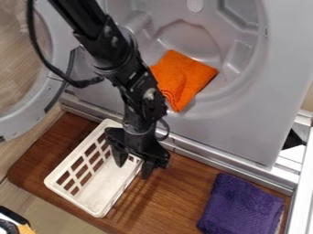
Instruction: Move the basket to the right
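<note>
"Which way does the basket [105, 183] lie?"

"Aslant. Its long axis runs from the lower left of the view up toward the upper right, with one short end up by the gripper [133, 165] and the other well below and to the left of it. It stands upright, open top facing up, on the brown wooden board [168, 199]."

"So the gripper is at the upper part?"

"Yes, over the long side on the right, near that upper end. One finger dips inside the basket, the other hangs by the outer face of that side."

"Is it clamped on?"

"The fingers are apart, with the rim between them. I can't tell whether either one touches it."

"And the arm [107, 39]?"

"It comes in from the top edge, up and to the left of the gripper, and slopes down to the right. The wrist bends more steeply, so the fingers point down. A black cable [45, 59] loops beside it."

"Anything else around?"

"An orange cloth [183, 77] above the gripper, slightly right, in the grey machine's [245, 119] round opening. A folded purple cloth [241, 205] lies below and well to its right."
</note>
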You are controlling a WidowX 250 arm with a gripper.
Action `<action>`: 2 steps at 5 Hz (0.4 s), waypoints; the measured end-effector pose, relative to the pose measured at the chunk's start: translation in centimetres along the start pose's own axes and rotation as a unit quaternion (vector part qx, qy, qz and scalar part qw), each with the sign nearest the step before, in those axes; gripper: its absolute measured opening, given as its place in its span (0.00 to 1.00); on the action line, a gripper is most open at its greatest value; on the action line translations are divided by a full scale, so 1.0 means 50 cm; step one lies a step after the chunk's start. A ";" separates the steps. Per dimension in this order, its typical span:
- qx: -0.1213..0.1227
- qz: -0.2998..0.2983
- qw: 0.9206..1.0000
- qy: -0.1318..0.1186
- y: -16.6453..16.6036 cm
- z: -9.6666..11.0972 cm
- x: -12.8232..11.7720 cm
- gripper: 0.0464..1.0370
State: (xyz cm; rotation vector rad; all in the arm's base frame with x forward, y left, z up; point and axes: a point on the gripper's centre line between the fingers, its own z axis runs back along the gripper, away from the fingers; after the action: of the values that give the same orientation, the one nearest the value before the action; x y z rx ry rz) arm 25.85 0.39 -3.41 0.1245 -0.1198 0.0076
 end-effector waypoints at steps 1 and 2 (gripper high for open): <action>-0.004 0.007 1.000 -0.003 -0.003 0.000 0.003 0.33; -0.010 0.007 1.000 -0.003 -0.005 0.000 0.003 0.12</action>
State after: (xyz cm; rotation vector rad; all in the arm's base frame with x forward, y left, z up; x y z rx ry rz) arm 25.98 0.14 -3.41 0.1037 -0.1259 0.0192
